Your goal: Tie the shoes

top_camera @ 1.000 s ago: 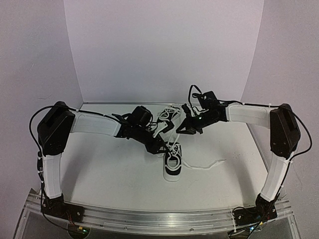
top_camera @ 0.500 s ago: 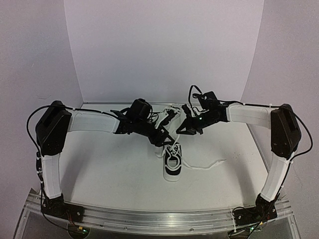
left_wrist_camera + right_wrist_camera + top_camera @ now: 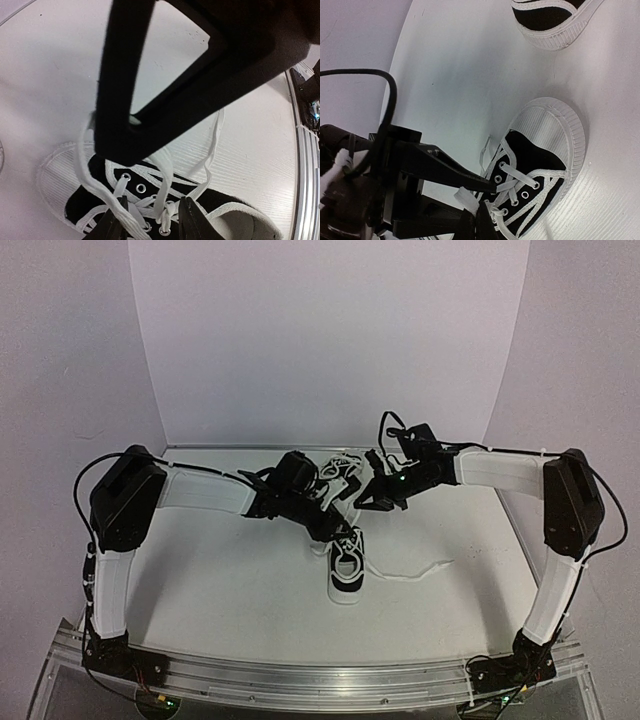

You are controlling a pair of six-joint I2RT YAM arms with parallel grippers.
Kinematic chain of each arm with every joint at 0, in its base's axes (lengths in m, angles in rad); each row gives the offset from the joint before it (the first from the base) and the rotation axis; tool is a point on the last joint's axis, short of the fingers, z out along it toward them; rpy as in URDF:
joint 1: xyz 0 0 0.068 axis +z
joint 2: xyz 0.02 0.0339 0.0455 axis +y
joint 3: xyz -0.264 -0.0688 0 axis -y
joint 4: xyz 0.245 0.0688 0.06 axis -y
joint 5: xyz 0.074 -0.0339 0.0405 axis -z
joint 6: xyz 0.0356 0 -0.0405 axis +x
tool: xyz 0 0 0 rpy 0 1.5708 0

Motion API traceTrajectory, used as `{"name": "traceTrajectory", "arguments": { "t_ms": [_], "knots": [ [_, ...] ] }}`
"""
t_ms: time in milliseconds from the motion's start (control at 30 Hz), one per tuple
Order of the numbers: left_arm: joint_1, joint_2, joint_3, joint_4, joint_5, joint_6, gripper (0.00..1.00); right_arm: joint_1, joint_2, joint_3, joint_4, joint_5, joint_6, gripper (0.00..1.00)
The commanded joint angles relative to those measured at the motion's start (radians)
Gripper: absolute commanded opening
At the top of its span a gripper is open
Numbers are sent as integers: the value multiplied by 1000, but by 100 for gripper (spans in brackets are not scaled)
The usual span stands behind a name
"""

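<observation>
Top external view: the left gripper (image 3: 335,524) is now hanging over the laced throat of the near shoe (image 3: 347,570), having slid in from the shoe's left side over the past second as the left arm's elbow is swinging inward. The right gripper (image 3: 368,498) is keeping its place just beside the far shoe (image 3: 338,472), which is sitting toward the back of the table (image 3: 220,580). Neither shoe is showing a bow, and one loose lace (image 3: 415,572) is trailing off to the right, so the move is reading as a reach for a lace, with the tying itself already begun. Left wrist view is showing that claw's fingertips (image 3: 114,227) standing a little apart, straddling the crossed laces above the eyelets and clamping nothing that can be made out. A black bracket (image 3: 125,100) is blocking much of that frame, too close to the lens to identify. Right wrist view is catching the same claw from the side, with a scrap of white lace lying between its tips — pinched or merely brushed, the angle is not saying. Whether the right claw is parted or closed cannot be told
</observation>
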Motion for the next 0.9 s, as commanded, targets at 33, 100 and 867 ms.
{"name": "traceTrajectory", "arguments": {
  "t_ms": [33,100,867],
  "knots": [
    [-26,16,57,6,-14,16,33,4,-48,-3,13,12,5,0],
    [-32,23,66,1,-19,19,32,4,-49,-4,13,13,6,0],
    [-42,-21,-10,45,-43,15,0,-5,-126,-92,53,-34,100,51]
  ]
}}
